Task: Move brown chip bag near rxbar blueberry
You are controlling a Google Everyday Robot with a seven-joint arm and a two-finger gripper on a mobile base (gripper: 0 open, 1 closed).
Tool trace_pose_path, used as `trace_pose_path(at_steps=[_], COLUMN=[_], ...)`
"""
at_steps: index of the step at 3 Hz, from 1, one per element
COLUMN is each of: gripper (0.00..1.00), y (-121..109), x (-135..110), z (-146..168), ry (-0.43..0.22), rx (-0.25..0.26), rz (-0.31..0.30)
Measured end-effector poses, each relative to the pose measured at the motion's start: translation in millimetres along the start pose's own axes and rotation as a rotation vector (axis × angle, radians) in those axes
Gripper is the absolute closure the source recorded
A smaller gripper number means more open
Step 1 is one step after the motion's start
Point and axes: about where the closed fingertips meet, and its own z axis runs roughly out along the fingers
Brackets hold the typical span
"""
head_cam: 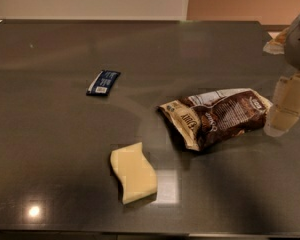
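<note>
One brown chip bag (217, 116), crinkled, cream-edged, white-lettered, lies on the desk (55, 159), well apart from the rxbar blueberry (103, 82). My hand (282, 115) hangs just beside its right end, open.

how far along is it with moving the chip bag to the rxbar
Nothing looks done: the brown chip bag lies right of centre, well apart from the rxbar blueberry at the upper left. In hand: the gripper is by the bag's right end. Left: bringing the bag over.
</note>
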Motion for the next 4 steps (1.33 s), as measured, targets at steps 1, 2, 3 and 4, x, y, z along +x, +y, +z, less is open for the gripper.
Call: trace_pose_path(at_steps=[1, 2, 3, 4], gripper=[0.00, 0.00, 0.00, 0.00], y=[0, 0, -22, -41], x=[0, 0, 4, 8], z=[0, 0, 25, 49], ry=[0.000, 0.000, -0.016, -0.027], rx=[0.000, 0.000, -0.020, -0.041], rz=[0.000, 0.000, -0.026, -0.043])
